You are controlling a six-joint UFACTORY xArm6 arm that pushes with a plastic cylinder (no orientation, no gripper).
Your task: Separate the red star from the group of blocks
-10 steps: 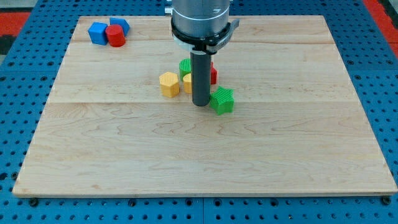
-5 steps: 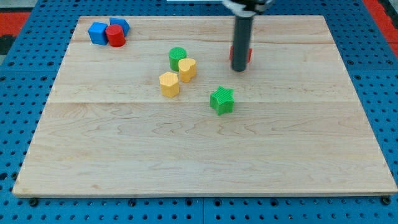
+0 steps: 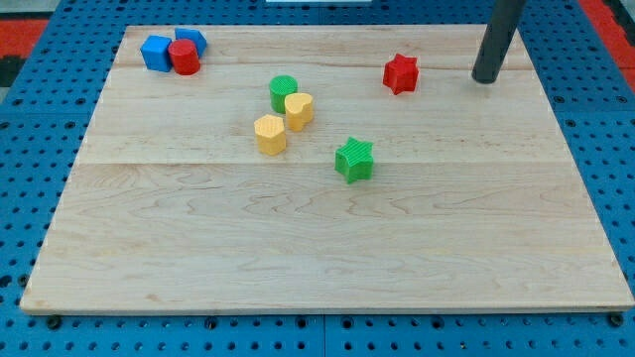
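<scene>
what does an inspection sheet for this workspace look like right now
surface: wooden board, flat, lying on a blue pegboard.
job's things: red star near the view's top right, standing alone, apart from the green cylinder, yellow heart-like block, yellow hexagon-like block and green star.
clutter: two blue blocks and a red cylinder, bunched at the view's top left.
grippers: no jaws; my tip is to the view's right of the red star, not touching it.
cables: nothing seen.
surroundings: red surface at the top corners.
</scene>
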